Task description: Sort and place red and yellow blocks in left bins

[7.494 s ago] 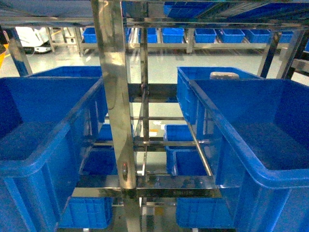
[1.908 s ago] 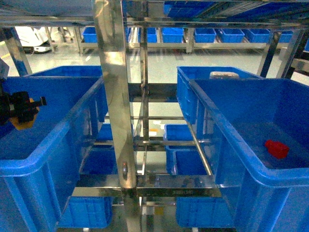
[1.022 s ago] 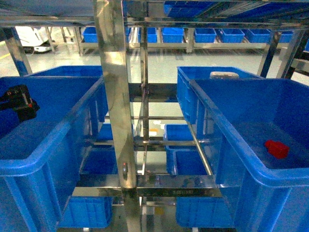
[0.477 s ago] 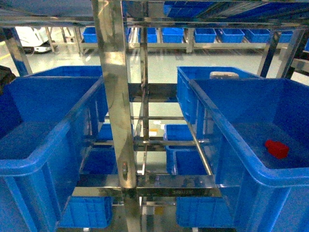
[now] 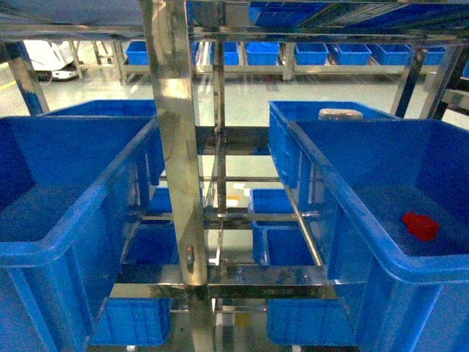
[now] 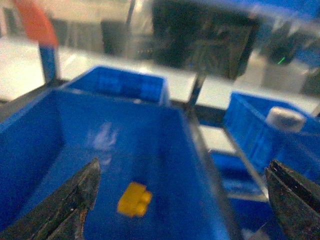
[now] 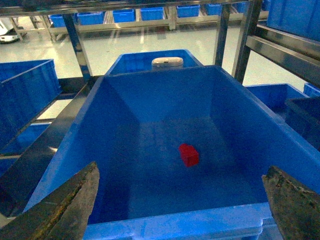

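Note:
The orange-yellow block [image 6: 134, 199] lies on the floor of the left bin [image 6: 55, 130], a deep blue crate; the head view shows that bin [image 5: 80, 220] but not the block. My left gripper [image 6: 183, 167] hovers above it, open and empty. The red block [image 7: 189, 154] rests on the floor of the blue crate on the right [image 7: 125, 100], also seen in the head view as the red block [image 5: 421, 225]. My right gripper [image 7: 182, 170] hangs open over that crate's near rim, holding nothing. Neither gripper appears in the head view.
A shiny steel rack post [image 5: 176, 147] stands between the two crates, with rails and more blue crates [image 5: 282, 235] on lower shelves. A pale round object [image 5: 341, 114] sits behind the right crate. Further racks of blue crates line the back.
My left gripper held the yellow block over the left bin, then showed empty, drew back off the left edge and has left the head view. The red block appeared in the right crate, then stayed put.

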`<state>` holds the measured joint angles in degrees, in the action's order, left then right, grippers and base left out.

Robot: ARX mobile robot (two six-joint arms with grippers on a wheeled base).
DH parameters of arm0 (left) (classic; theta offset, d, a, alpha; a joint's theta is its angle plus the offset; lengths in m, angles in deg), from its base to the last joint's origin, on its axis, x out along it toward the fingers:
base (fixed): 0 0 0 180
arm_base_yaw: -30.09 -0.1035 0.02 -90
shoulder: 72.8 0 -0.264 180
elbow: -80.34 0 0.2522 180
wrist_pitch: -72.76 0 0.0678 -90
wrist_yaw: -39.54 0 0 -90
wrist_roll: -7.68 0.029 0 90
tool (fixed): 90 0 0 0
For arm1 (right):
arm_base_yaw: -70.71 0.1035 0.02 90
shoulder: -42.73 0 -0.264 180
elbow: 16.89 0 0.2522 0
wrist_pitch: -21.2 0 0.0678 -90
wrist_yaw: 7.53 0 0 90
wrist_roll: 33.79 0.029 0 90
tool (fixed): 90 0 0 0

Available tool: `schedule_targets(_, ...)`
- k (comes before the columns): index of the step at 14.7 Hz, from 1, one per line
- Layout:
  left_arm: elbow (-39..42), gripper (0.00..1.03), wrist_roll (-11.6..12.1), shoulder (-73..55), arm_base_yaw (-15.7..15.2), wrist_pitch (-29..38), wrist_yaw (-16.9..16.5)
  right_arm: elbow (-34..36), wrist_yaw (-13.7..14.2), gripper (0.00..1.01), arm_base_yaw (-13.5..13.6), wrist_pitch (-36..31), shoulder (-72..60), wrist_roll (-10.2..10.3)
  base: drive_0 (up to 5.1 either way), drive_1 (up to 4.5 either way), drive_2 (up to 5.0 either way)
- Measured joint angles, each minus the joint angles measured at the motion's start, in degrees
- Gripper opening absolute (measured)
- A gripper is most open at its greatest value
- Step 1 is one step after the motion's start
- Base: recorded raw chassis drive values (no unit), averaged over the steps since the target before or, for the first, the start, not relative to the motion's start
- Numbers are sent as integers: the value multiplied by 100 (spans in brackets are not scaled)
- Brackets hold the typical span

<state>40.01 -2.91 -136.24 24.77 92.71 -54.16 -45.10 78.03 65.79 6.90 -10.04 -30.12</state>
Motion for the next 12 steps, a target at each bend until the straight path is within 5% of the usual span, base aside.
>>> schedule_targets(2, -74, 98, -144, 203, 216, 57, 33, 0, 0, 98, 0, 0, 2, 0, 0, 0, 0)
schedule_targets(7, -72, 98, -225, 116, 175, 11, 90, 61, 0, 96, -2, -299, -46, -20, 0, 0, 0)
schedule_targets(9, 295, 79, 413, 348, 243, 332, 105, 588, 9, 73, 59, -1436, 61, -225, 0, 0, 0)
schedule_targets(10, 614, 68, 664, 560, 448, 365, 365, 717, 352, 62, 341, -1346, 293, -260, 0, 0, 0)
schedule_targets(12, 1139, 41, 920, 986, 553, 411, 358, 898, 433, 34, 522, -1080, 839, -326, 0, 0, 0)
